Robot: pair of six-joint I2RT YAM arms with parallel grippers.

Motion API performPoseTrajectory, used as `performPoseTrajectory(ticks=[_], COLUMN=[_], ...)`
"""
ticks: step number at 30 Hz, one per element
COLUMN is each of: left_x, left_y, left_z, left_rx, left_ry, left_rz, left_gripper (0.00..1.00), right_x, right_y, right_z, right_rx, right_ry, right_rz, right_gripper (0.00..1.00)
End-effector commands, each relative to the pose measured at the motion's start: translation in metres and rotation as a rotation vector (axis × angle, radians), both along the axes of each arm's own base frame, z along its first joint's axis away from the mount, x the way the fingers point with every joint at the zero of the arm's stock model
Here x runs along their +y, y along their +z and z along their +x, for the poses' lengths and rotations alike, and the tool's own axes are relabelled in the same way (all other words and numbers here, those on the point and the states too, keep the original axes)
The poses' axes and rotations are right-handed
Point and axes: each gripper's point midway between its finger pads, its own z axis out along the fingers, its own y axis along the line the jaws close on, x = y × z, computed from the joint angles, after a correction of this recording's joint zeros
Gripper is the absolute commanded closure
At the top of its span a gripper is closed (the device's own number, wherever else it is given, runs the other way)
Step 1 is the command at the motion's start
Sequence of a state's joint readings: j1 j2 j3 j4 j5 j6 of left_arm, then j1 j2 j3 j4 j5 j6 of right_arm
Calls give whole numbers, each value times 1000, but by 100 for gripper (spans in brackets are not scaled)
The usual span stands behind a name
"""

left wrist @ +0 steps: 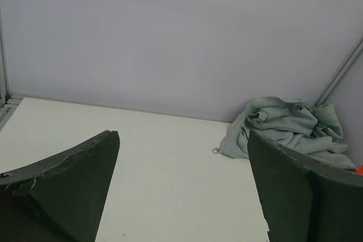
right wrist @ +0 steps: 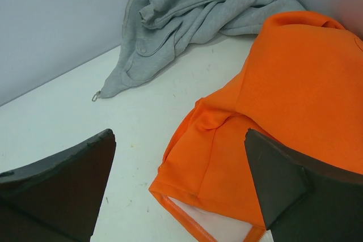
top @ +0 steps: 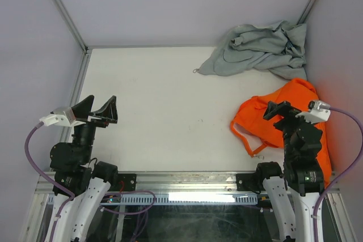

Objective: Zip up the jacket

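The orange jacket (top: 266, 117) lies crumpled at the right side of the table, part of it running under my right arm toward the right wall. In the right wrist view the jacket (right wrist: 272, 117) shows an orange edge strip and pale lining at its near corner. My right gripper (top: 279, 110) is open and hovers over the jacket's left part, holding nothing; its fingers (right wrist: 283, 179) straddle the fabric in the wrist view. My left gripper (top: 101, 109) is open and empty over bare table at the left, far from the jacket.
A light grey garment (top: 261, 49) is bunched in the back right corner, with a small metal ring pull (top: 195, 72) at its left tip; it also shows in the left wrist view (left wrist: 283, 128) and the right wrist view (right wrist: 187, 21). Walls enclose the table on three sides.
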State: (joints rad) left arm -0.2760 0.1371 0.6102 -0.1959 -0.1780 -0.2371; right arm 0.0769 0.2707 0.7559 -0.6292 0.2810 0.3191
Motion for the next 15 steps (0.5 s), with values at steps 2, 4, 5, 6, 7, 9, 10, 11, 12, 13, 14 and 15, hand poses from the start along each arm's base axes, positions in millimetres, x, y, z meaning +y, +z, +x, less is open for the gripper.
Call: performPoseTrajectory(ticks=[2, 4, 5, 6, 7, 9, 10, 11, 12, 13, 14, 15], left_x=[-6, -8, -8, -9, -9, -9, -9, -9, -9, -9, -9, -9], left_y=[11, 10, 10, 8, 7, 7, 7, 7, 6, 6, 5, 5], left_z=[-5, -3, -2, -1, 0, 1, 0, 1, 1, 2, 3, 4], left_rx=[-28, -20, -18, -12, -9, -7, -8, -7, -4, -1, 3, 6], left_ry=[-39, -45, -46, -46, -45, -47, -47, -47, -45, -43, -42, -41], left_rz=[-6, -2, 0, 1, 2, 4, 5, 6, 6, 8, 8, 9], left_gripper=[1, 1, 1, 1, 1, 1, 1, 1, 1, 1, 1, 1], right_x=[0, 0, 0, 0, 0, 1, 2, 5, 8, 10, 11, 12], right_y=[15, 14, 14, 12, 12, 10, 9, 7, 4, 0, -6, -12], right_z=[-3, -2, -2, -1, 0, 2, 3, 5, 8, 11, 15, 19], right_rx=[-58, -54, -49, -43, -37, -26, -20, -10, 2, 21, 48, 78], right_ry=[7, 6, 6, 3, 1, 6, 17, 31, 48, 56, 60, 59], right_rz=[-5, -3, -4, -5, -4, -4, -8, -9, -9, -8, -3, 2], right_gripper=[1, 0, 0, 0, 1, 1, 0, 0, 0, 1, 0, 0])
